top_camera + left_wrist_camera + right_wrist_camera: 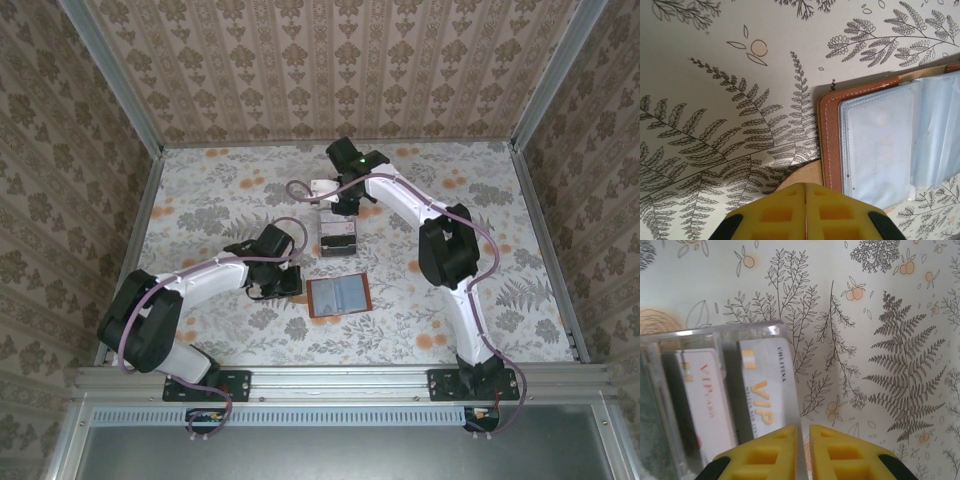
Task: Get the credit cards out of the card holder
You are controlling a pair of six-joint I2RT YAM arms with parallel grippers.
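Facing the card holder (830, 145), left hand (805, 192) is closed.

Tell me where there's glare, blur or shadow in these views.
Top external view: even, soft light, no harsh shadows on the table. Left wrist view: pale sheen on the clear pockets of the wallet. Right wrist view: bright highlights along the rim of the tray; lettering on the card readable, slightly soft.

A: Where's your left arm (205, 275)?
B: I see it low, reaching right, the left hand (805, 189) pressed closed.
A: And the right arm (412, 208)?
B: Bent at the elbow, reaching far forward. I see the right hand (803, 431) a sliver apart.
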